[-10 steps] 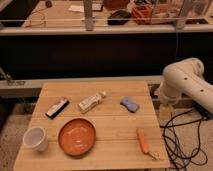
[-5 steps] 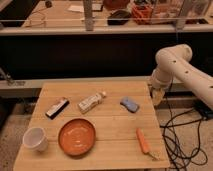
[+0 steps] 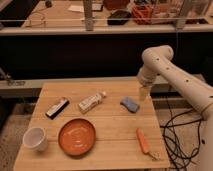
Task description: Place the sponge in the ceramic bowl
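- Camera view: the claw (image 3: 144, 96) of the white arm hangs above the right back part of the light wooden worktop (image 3: 115, 125), its fingers spread wide and holding nothing.
- The small soft blue sponge (image 3: 130, 104) lies flat on the worktop, just beside the claw on its left and a little lower in the picture.
- The wide shallow orange-brown ceramic bowl (image 3: 76, 136) stands near the front left, well apart from the sponge.
- A small white cup (image 3: 35, 138) stands left of the bowl.
- An orange-handled tool (image 3: 143, 140) lies at the front right.

The arm (image 3: 190, 85) is cut off at the right edge (claw (image 3: 144, 93) near the sponge (image 3: 130, 104)).
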You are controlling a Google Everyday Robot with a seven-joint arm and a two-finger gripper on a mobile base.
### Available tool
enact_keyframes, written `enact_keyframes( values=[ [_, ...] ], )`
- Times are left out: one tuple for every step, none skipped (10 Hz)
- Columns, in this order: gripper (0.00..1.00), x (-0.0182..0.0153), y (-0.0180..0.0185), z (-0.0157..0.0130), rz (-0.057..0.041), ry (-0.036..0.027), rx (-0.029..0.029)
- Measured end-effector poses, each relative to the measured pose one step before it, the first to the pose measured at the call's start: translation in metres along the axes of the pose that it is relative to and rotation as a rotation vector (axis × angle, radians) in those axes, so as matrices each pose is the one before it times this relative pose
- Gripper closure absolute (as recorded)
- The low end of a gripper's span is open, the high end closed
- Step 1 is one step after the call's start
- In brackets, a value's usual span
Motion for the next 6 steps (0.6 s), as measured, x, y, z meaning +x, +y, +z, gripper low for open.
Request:
enact_keyframes(
  values=[
    [0.20,-0.00707,-0.00044,0.00672,0.00980,-0.02856,-0.00288],
    [0.20,-0.00290,0.00072,0.01338,0.01576,-0.03881,-0.00412],
    [0.20,0.00209,0.00260,0.01627,0.00712,-0.03631,-0.00118],
    [0.20,0.00305,0.00469,0.01822,0.00816,-0.03414,-0.00034],
    [0.20,-0.00123,0.00707,0.01984,-0.00693,-0.01374,-0.00497],
    [0.20,-0.00525,0.00507,0.01846,-0.01254,-0.00887,-0.00951]
  ],
)
